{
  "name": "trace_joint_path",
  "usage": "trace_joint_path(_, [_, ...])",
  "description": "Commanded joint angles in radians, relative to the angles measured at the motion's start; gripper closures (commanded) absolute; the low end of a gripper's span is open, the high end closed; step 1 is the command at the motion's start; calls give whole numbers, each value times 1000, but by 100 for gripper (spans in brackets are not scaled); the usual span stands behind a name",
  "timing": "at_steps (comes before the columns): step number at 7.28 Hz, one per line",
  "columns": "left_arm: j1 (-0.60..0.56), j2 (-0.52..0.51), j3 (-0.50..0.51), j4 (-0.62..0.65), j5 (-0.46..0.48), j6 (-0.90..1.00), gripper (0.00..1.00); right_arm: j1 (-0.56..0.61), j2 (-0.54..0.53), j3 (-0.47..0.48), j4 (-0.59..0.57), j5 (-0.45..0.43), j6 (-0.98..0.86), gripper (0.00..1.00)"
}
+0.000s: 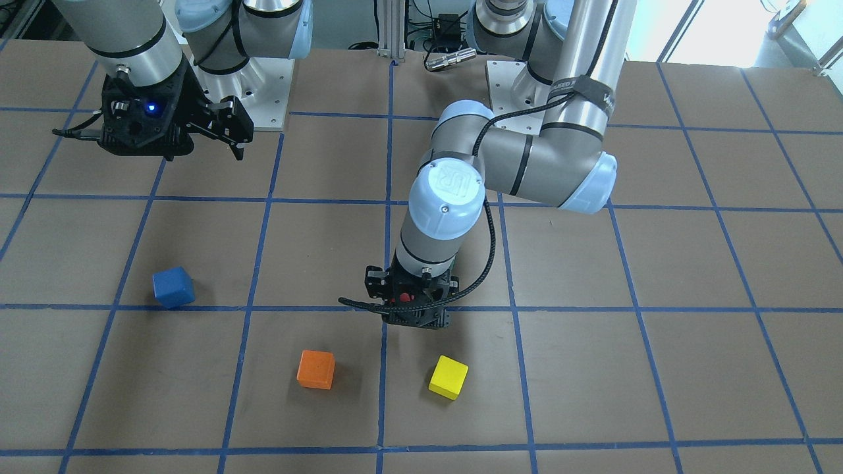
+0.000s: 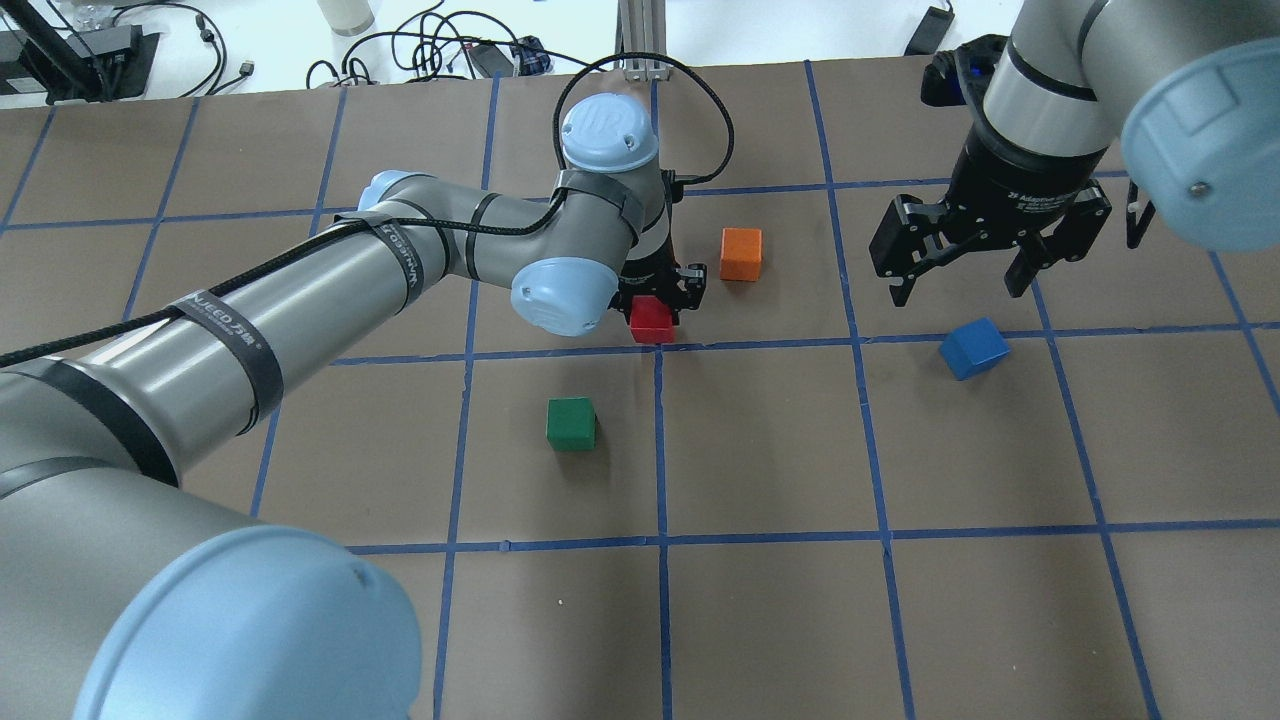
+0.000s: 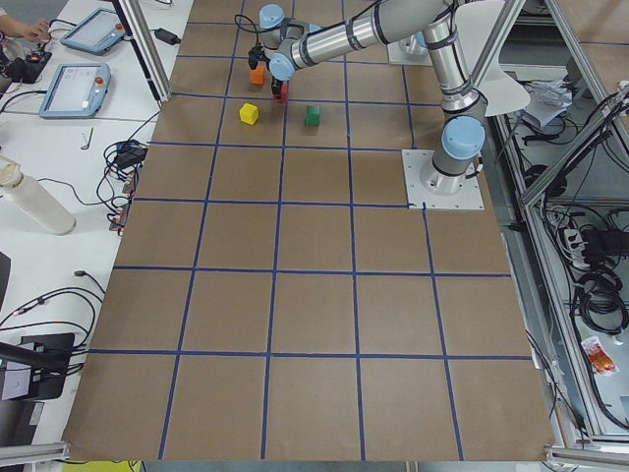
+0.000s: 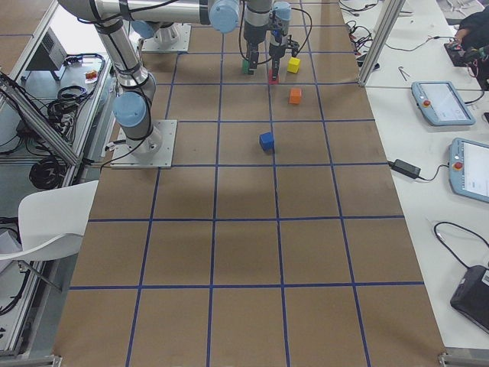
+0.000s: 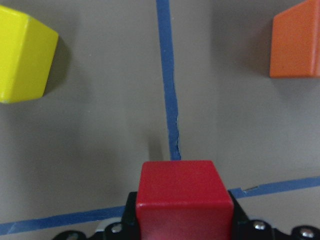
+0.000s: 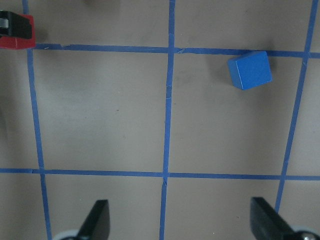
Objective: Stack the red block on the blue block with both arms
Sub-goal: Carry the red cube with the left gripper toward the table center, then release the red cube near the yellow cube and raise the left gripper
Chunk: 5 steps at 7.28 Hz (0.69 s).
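My left pincer (image 1: pixel 416 311) is clenched on the red block (image 2: pixel 651 320), fingers at either side of it, right at a crossing of blue tape lines on the surface (image 2: pixel 770 450). From these angles I can't say for sure whether the block rests on the surface or hangs just clear of it. The orange block (image 2: pixel 741 253) and yellow block (image 1: pixel 448 377) lie near it on the far side, and the green block (image 2: pixel 571 423) on the near side. My right pincer (image 2: pixel 955 285) is spread wide, holding nothing, above the surface. The blue block (image 2: pixel 973 348) sits skewed to the grid beside a tape line, near that pincer and well apart from the red one.
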<state>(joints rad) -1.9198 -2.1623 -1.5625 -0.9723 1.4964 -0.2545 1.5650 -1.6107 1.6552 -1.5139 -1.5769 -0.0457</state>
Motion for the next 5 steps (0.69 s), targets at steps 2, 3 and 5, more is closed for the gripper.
trace_joint_path(2, [46,48,19,-41,-4,6,0,1,0,0,0,5,3,0])
trace_joint_path(3, [82,86,42,-118,-7,9,0,1,0,0,0,3,1,0])
trace_joint_path(5, [149,206,126,-345,-1,120,0,-2,0,0,1,-2,0,0])
